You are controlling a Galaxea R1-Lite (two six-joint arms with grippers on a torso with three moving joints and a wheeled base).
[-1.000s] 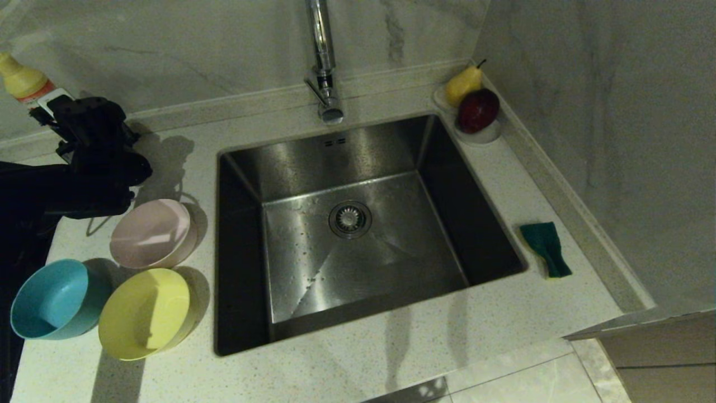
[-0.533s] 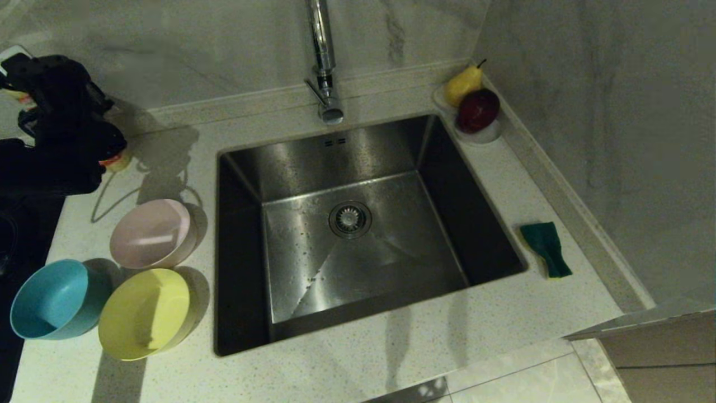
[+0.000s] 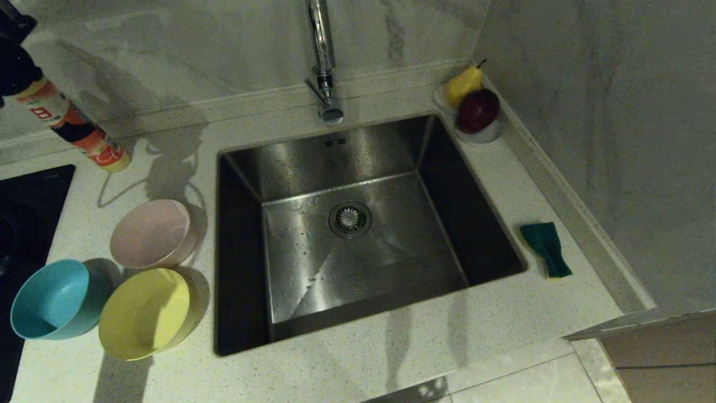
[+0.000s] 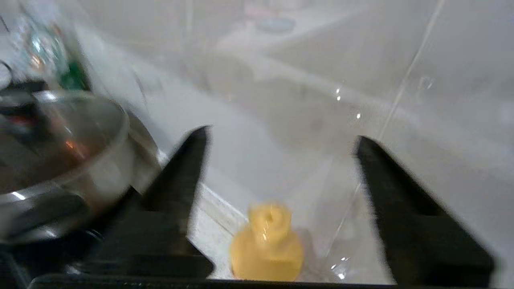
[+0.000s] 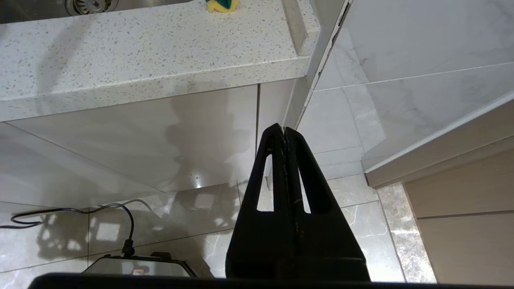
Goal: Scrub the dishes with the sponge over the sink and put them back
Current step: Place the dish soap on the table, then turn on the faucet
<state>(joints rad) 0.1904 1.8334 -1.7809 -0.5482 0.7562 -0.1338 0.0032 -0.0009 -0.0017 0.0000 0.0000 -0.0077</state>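
Observation:
Three bowls stand on the counter left of the sink (image 3: 291, 162): pink (image 3: 151, 232), yellow (image 3: 144, 313) and blue (image 3: 53, 299). None of them is held. The green sponge (image 3: 545, 246) lies on the counter right of the sink, and its yellow edge (image 5: 222, 5) shows in the right wrist view. My left gripper (image 4: 282, 134) is open, high over the back left of the counter and well away from the bowls. A bottle's yellow cap (image 4: 267, 241) is below its jaws, not gripped. My right gripper (image 5: 284, 130) hangs shut and empty out past the counter's front edge.
A sauce bottle (image 3: 72, 126) stands at the back left under my left hand (image 3: 12, 61). A black cooktop (image 3: 22, 212) and a lidded pot (image 4: 60, 152) are further left. The tap (image 3: 321, 61) rises behind the sink. A dish of fruit (image 3: 475, 109) sits at the back right.
My left arm has risen and drawn back from beside the pink bowl to the top left corner, uncovering the bottle. Bowls, sponge and right arm have not moved.

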